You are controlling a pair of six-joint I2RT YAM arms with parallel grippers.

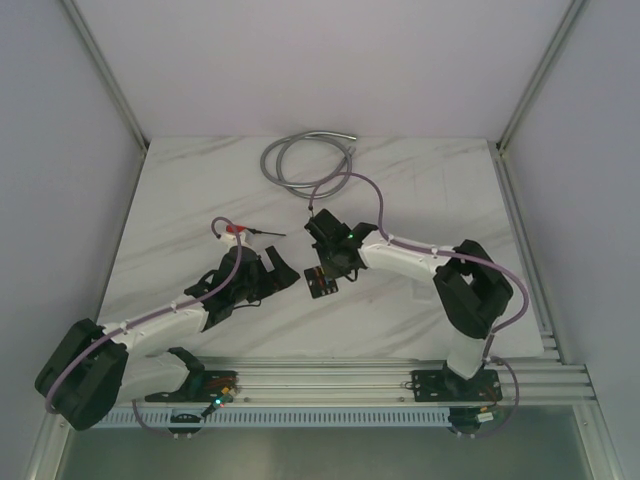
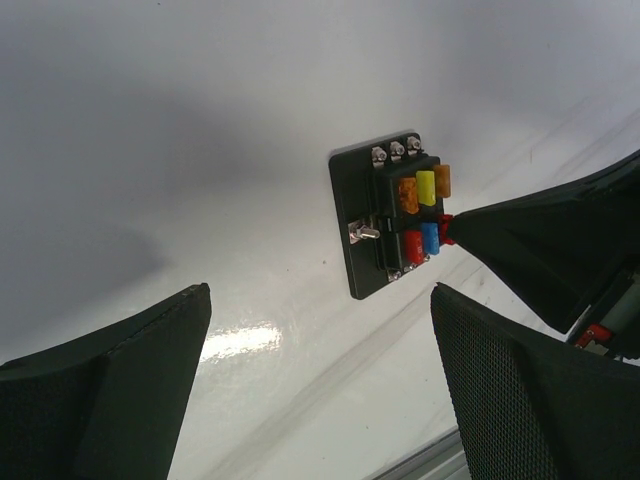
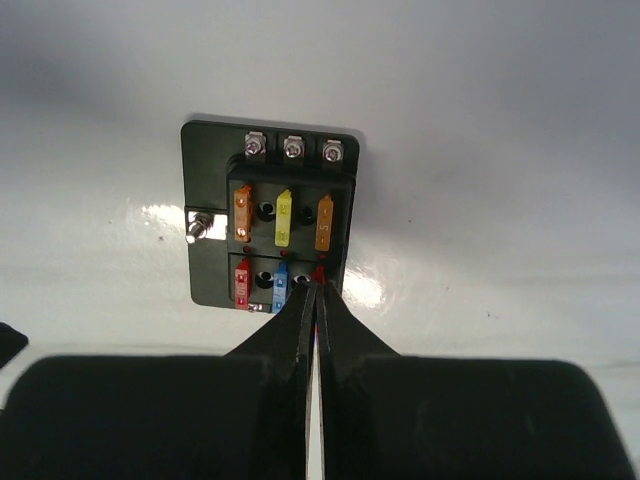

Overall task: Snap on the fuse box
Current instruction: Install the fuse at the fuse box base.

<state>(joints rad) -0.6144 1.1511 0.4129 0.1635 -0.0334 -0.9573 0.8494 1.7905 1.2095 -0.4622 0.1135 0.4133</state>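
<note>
The fuse box (image 1: pixel 318 286) is a small black square block lying flat on the white marble table, with orange, yellow, red and blue fuses in its slots. It shows in the left wrist view (image 2: pixel 350 215) and in the right wrist view (image 3: pixel 208 165). My right gripper (image 3: pixel 318 288) is shut, pinching a small red fuse (image 3: pixel 320 270) at the box's near right slot. This gripper also shows from above (image 1: pixel 326 270). My left gripper (image 2: pixel 320 300) is open and empty, a short way left of the box (image 1: pixel 277 272), not touching it.
A coiled grey cable (image 1: pixel 305 160) lies at the back of the table. A red-handled thin tool (image 1: pixel 243 232) lies behind the left arm. An aluminium rail (image 1: pixel 340 380) runs along the near edge. Frame posts stand at the back corners.
</note>
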